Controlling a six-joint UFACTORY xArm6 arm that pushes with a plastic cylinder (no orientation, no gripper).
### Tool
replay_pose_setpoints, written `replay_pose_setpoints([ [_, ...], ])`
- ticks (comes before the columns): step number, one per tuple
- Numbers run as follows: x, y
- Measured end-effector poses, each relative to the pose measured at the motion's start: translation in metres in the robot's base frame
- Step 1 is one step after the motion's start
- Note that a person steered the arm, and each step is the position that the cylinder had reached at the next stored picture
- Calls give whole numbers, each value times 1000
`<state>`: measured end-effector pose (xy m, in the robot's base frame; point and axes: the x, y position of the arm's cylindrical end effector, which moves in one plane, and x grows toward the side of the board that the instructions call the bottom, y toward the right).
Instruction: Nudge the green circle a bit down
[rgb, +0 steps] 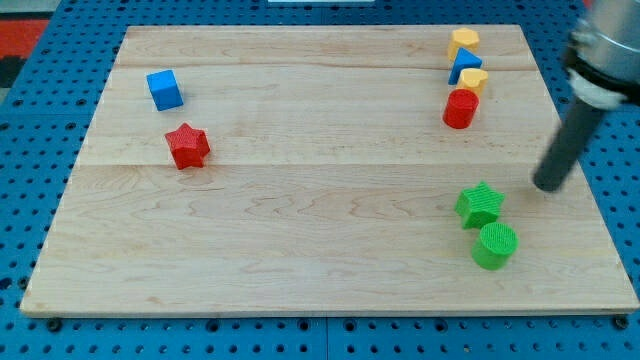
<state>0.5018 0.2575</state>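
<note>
The green circle is a short green cylinder near the view's bottom right of the wooden board. A green star sits just above it and slightly left, touching or nearly touching it. My tip is at the end of the dark rod at the view's right, above and to the right of the green circle and right of the green star, apart from both.
A red cylinder, a small yellow block, a blue triangle and a yellow block cluster at the top right. A blue cube and a red star lie at the left.
</note>
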Motion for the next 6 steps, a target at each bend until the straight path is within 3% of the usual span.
replay_pose_setpoints([
  [1, 6, -31],
  [2, -6, -110],
  [4, 29, -95],
  [5, 35, -163],
  [6, 14, -176],
])
